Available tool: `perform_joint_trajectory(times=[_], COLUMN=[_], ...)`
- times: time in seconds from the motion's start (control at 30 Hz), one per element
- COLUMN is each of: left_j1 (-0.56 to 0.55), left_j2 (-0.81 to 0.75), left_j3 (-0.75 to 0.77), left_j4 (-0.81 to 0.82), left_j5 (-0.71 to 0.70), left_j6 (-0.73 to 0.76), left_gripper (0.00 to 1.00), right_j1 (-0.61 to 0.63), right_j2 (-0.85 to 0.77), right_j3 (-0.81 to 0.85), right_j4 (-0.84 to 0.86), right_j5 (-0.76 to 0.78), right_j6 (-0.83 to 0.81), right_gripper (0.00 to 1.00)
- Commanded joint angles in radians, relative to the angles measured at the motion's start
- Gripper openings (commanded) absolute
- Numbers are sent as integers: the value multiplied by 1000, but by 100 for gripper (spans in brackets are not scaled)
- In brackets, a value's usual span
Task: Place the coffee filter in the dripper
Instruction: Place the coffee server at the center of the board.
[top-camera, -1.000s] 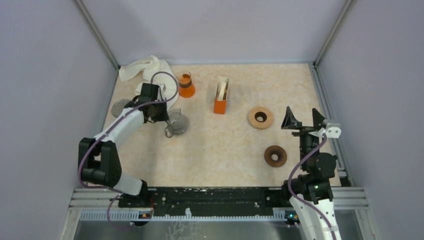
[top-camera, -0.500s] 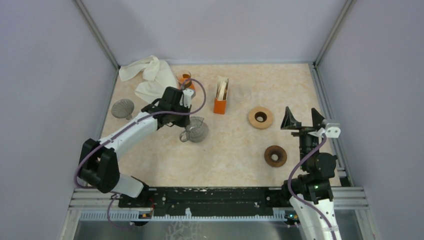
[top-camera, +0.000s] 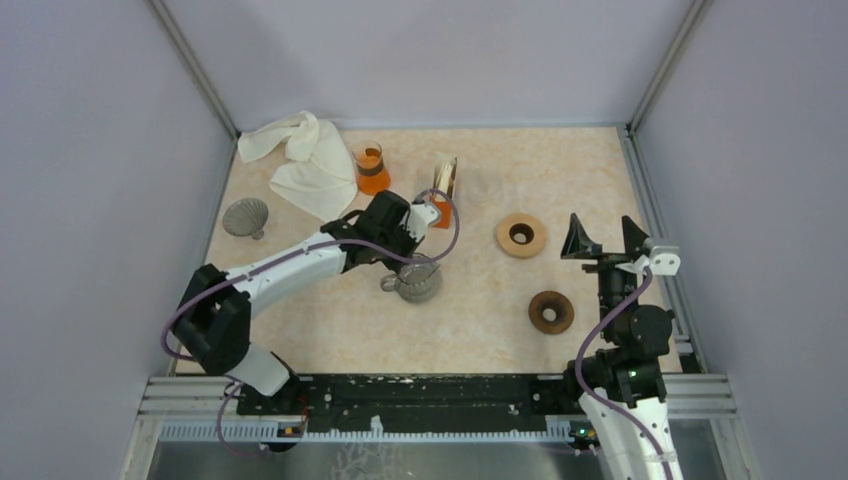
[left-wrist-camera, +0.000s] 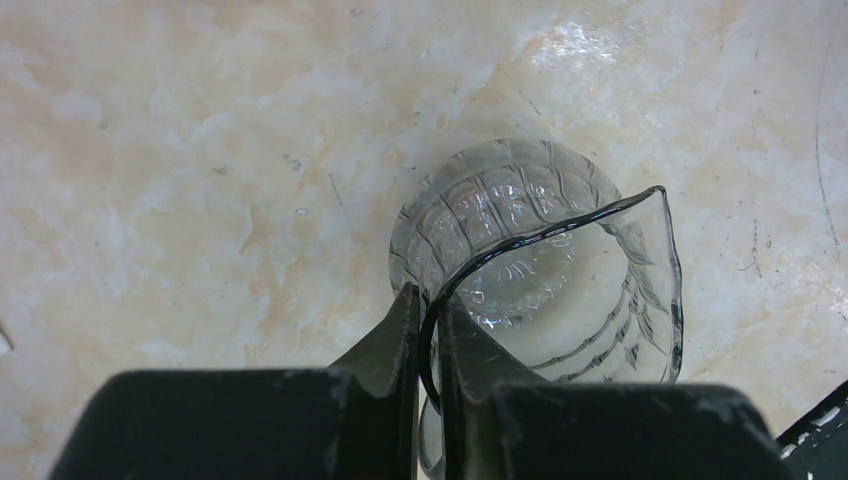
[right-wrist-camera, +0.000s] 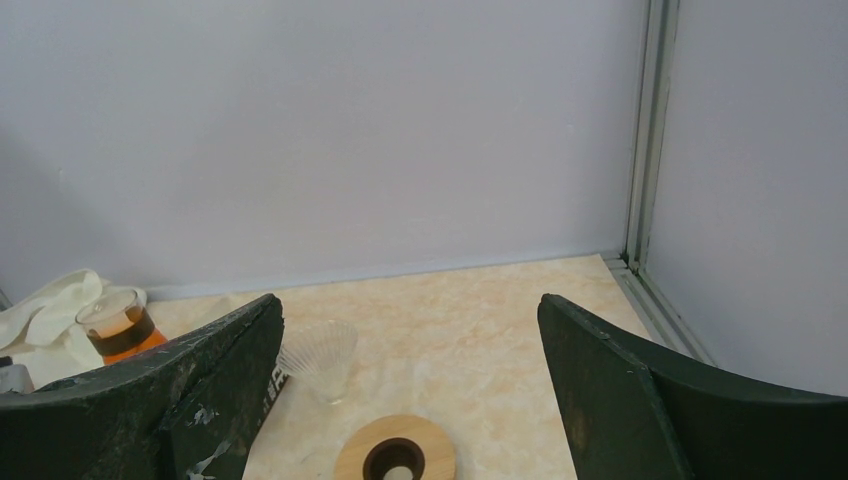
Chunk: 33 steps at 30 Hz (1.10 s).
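Note:
My left gripper (top-camera: 420, 262) is shut on the rim of a clear glass jug (top-camera: 418, 283) near the table's middle. In the left wrist view the jaws pinch the jug's wall (left-wrist-camera: 540, 265) at its near side, my left gripper (left-wrist-camera: 428, 300) being closed over the rim. Paper filters stand in an orange holder (top-camera: 441, 196) just behind it. A clear ribbed glass dripper (right-wrist-camera: 320, 356) stands right of the holder. A grey cone dripper (top-camera: 246, 216) sits at the far left. My right gripper (top-camera: 604, 240) is open and empty, raised at the right.
A light wooden ring (top-camera: 521, 235) and a dark brown ring (top-camera: 551, 311) lie at the right. An orange-filled beaker (top-camera: 372, 170) and a crumpled white cloth (top-camera: 300, 160) sit at the back left. Walls close in three sides.
My left arm has carried the glass jug from beside the cloth rightward and forward to the table's middle. The right arm has not moved.

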<state>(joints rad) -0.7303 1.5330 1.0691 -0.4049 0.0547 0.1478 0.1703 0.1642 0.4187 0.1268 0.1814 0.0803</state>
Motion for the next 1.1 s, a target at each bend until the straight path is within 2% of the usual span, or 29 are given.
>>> perform_joint_trajectory(times=[0.0, 0.33, 0.4, 0.57, 0.63, 0.8, 1.07], left_j1=[-47, -72, -72, -75, -75, -75, -74], left_j2=[21, 33, 31, 23, 15, -32, -137], left_j3=[27, -19, -23, -25, -25, -33, -56], left_j4=[60, 106, 107, 111, 114, 134, 156], left_j5=[7, -17, -23, -27, -31, -31, -50], left_j6=[80, 86, 92, 96, 95, 98, 56], left_gripper=[0, 0, 3, 18, 28, 46, 64], right_j1=[15, 15, 15, 15, 15, 15, 15], right_j2=[8, 15, 18, 24, 27, 40, 73], right_j3=[8, 9, 8, 9, 8, 10, 20], right_j4=[39, 39, 39, 39, 40, 39, 34], right_j5=[-13, -21, -25, -28, -31, -42, -63], right_j6=[-4, -4, -4, -4, -4, -4, -3], right_gripper=[99, 99, 99, 99, 99, 99, 99])
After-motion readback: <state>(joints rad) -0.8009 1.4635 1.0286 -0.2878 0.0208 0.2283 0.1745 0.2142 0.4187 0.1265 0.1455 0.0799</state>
